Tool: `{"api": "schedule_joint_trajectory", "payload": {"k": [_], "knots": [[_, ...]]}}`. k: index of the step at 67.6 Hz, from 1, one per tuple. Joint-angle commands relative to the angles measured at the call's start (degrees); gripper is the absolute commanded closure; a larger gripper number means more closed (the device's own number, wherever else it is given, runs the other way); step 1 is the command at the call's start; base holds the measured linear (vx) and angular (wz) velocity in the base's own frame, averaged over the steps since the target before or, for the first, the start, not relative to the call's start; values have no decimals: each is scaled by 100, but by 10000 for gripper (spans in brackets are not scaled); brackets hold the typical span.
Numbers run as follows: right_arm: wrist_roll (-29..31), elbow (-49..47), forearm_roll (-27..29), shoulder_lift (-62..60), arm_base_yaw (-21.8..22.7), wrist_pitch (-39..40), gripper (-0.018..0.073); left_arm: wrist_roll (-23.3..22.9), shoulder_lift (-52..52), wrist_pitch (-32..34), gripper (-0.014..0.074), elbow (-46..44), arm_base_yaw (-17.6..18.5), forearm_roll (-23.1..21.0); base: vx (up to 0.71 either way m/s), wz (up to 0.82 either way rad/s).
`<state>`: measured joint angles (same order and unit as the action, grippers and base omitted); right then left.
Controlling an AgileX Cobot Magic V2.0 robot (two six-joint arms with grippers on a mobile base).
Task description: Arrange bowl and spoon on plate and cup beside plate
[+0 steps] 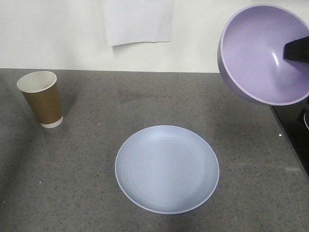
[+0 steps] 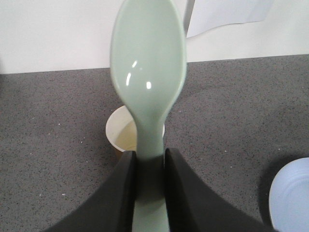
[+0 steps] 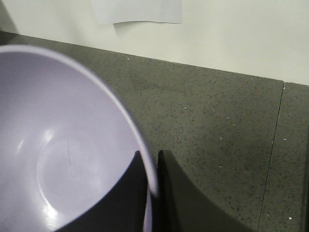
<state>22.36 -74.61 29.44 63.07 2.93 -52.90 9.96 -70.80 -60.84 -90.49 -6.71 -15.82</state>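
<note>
**Item 1. Right tool** (image 3: 151,165): clamped on the rim of the bowl (image 1: 260,53), one finger inside the wall and one outside. The bowl is held aloft and tipped far over, its opening turned sideways, up and to the right of the plate (image 1: 166,169) and well apart from it.
Risk: only a thin, smooth rim is gripped, so the bowl may pivot or slide out. If it is released while tilted, it may land on edge and roll off the plate.

**Item 2. Left tool** (image 2: 148,162): closed on the short handle of the spoon (image 2: 147,63), whose scoop points forward, held high and short of the cup (image 1: 42,99).
Risk: the flat handle may twist between the fingers. The cup may be struck if the tool is lowered towards it.

**Item 3. Plate:** flat on the table (image 1: 87,164), centre, nothing on it.
Risk: it may be shoved aside by an off-centre placement.

**Item 4. Cup:** upright at the table's left, well apart from the plate, not yet placed.
Risk: being tall and light, it is judged easy to topple.
</note>
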Motion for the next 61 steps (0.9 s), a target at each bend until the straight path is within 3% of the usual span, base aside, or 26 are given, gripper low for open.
{"api": "schedule_joint_trajectory", "payload": {"k": [1,61], "knots": [[39,-167,177,-103,29,328,565,-17,101,325,604,-151,15,-132,0,0],[39,-167,177,-103,29,328,565,-17,101,325,604,-151,15,-132,0,0]]}}
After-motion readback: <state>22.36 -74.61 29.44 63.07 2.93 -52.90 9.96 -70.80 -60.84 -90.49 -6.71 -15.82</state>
